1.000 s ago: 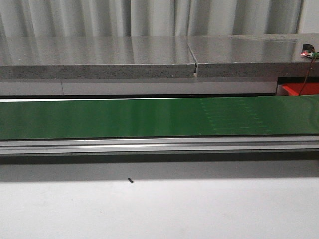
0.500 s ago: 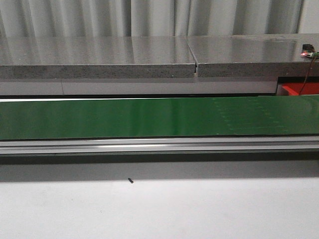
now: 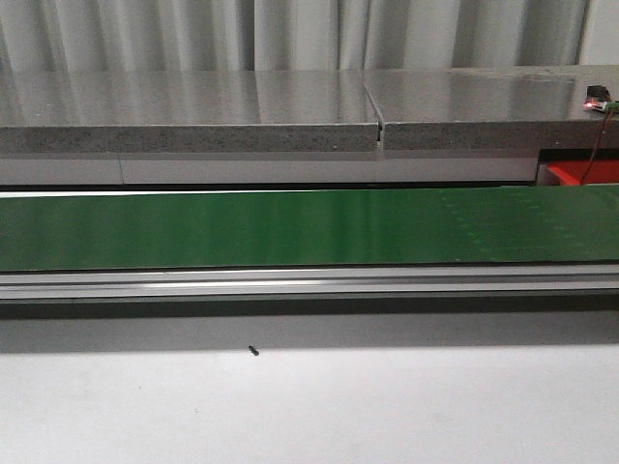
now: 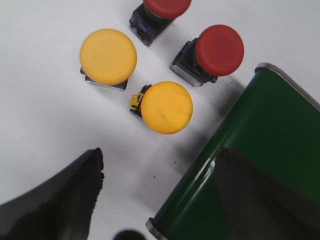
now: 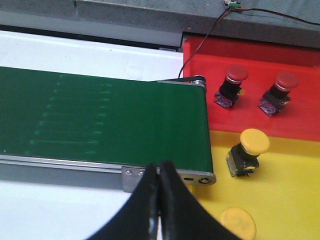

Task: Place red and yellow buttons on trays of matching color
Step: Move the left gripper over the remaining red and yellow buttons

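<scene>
Left wrist view: our open left gripper [image 4: 157, 192] hangs over the belt end [image 4: 240, 165] — yellow button [image 4: 166, 107] just beyond, nearest.

Ahead of the left end effector [image 4: 160, 165], four buttons [image 4: 166, 107] cluster on the tabletop [image 4: 40, 125] beside the belt [image 4: 260, 130]. Beyond the right end effector [image 5: 160, 186], past the belt's end, the farther tray [image 5: 300, 55] holds a button pair [image 5: 231, 85]; the nearer tray [image 5: 295, 200], adjoining it, holds two other buttons [image 5: 248, 150].

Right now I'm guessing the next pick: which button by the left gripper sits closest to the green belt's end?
The red button at the right of the cluster: it lies nearest the belt. The other red button and both yellow buttons sit farther off.
</scene>
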Controlling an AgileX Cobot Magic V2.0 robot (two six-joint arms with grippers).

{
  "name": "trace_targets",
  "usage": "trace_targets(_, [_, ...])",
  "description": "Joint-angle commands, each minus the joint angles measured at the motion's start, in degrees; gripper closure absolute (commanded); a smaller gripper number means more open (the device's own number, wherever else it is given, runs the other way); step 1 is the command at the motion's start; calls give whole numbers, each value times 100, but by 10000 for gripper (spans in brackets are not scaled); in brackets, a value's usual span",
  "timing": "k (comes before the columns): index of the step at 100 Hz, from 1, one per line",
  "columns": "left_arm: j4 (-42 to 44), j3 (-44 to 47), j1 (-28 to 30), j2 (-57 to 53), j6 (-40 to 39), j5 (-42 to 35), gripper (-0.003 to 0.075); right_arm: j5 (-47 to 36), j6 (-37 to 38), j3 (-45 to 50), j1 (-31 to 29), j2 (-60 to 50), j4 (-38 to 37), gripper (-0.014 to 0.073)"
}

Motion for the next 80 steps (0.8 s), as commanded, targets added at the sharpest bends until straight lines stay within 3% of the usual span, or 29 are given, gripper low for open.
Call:
trace_targets(1, [-226, -374, 6, 90, 28, 41, 262, -457, -9, -158, -27, 3, -45, 661])
trace_targets(64, [-525, -765, 6, 1170, 41, -265, 265, -457, -9, -158, -27, 3, -45, 661])
trace_targets(73, [-543, -765, 6, 1170, 50, -354, 317, -457, -9, -158, -27, 3, -45, 661])
trace_targets(80, [-543, -765, 6, 1170, 53, -372, 404, -457, -9, -158, -27, 3, -45, 661])
